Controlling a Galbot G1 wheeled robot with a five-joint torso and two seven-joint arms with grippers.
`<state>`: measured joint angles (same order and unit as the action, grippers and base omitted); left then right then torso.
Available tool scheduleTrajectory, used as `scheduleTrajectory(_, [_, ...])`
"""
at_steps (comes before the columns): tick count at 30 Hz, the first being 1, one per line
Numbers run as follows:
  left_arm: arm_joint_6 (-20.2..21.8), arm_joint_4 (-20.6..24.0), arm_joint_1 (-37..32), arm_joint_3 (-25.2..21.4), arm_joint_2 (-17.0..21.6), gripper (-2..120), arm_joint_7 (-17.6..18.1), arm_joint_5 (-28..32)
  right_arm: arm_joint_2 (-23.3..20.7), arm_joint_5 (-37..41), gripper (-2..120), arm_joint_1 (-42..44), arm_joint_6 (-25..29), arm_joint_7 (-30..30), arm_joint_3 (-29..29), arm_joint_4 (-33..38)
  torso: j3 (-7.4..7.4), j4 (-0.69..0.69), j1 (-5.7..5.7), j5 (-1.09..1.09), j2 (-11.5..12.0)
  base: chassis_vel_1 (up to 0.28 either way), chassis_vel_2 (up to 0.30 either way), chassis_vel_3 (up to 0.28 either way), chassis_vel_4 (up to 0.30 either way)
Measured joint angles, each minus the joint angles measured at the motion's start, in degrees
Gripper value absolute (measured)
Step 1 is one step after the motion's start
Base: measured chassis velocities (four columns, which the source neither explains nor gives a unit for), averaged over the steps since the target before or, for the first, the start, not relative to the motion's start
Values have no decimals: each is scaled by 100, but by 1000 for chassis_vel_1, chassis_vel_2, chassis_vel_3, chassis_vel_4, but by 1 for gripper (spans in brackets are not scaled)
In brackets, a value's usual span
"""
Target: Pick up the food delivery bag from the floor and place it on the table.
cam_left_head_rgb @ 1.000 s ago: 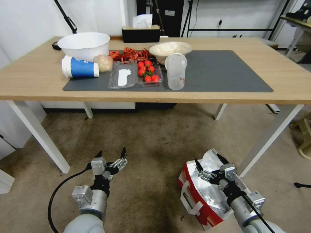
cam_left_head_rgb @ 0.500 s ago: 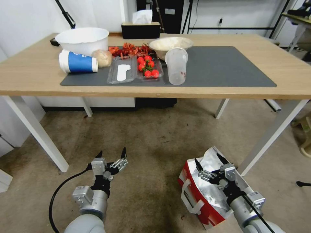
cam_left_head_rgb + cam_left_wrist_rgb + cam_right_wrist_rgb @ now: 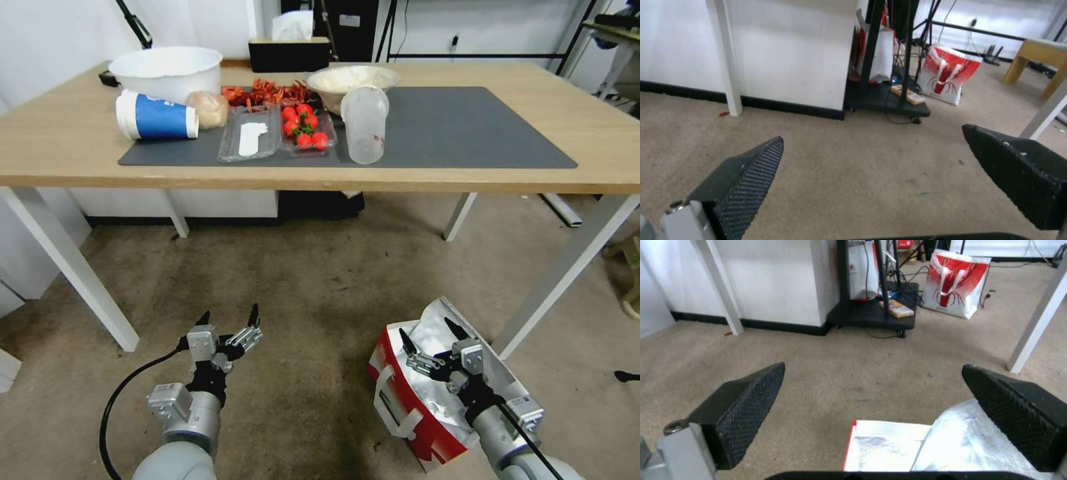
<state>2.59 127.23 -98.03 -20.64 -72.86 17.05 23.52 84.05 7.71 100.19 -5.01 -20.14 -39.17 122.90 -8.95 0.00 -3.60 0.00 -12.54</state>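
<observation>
1. Hovering right pincer (image 3: pixel 428 341) sits directly above the food delivery bag (image 3: pixel 427 407), jaws spread wide, gripping nothing. The bag lies on the floor under it, foil lining up, not lifted.
2. Key relation: the bag is straight below the right pincer and partly behind it toward the robot; its long axis looks to run roughly along the forearm, slanting away to the pincer's right. White strap handles (image 3: pixel 393 413) lie on the red side, off to the pincer's left.
3. Left pincer (image 3: pixel 228 319) is also open and empty, over bare carpet, well apart from the bag. Right arm is clearly nearer.
4. The table (image 3: pixel 60 157) stands ahead of and above both pincers, with free dark mat (image 3: pixel 467 127) on its right half.
5. Right wrist view shows foil and white edge between the fingers (image 3: pixel 746 403); left wrist view shows carpet alone there. Both wrist views catch a second red-and-white bag (image 3: pixel 958 285) standing far off, beyond the table legs.
</observation>
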Motion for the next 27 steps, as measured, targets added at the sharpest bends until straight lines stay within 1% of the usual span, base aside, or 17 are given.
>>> scheduleTrajectory(1, [0,0,0,0,0,100,0,0,0,0,100,0,0,0,0,0,0,0,0,0,0,0,0,0,0])
scheduleTrajectory(4, [7,7,-5,1,-2,100,4,-11,-1,0,100,-13,0,-3,2,3,98,0,26,0,123,0,0,0,0])
scheduleTrajectory(13, [7,16,-11,-10,-2,100,5,-10,-19,7,100,-7,14,-11,-4,-18,229,0,61,0,288,0,0,0,0])
scheduleTrajectory(16, [7,18,-8,-14,-1,100,1,-3,-21,19,100,-17,15,-13,-10,-18,308,0,83,0,389,0,0,0,0])
scheduleTrajectory(22, [11,18,-6,-11,-5,100,-6,-2,-21,23,100,-16,14,-18,-14,-14,392,0,107,0,499,0,0,0,0])
scheduleTrajectory(25, [11,18,-8,-8,-6,100,-8,-2,-21,28,100,-14,15,-18,-23,-13,479,0,115,0,593,0,0,0,0])
scheduleTrajectory(27, [11,17,-9,-6,-6,100,-8,-2,-21,28,100,-10,14,-19,-24,-13,501,0,117,0,617,0,0,0,0])
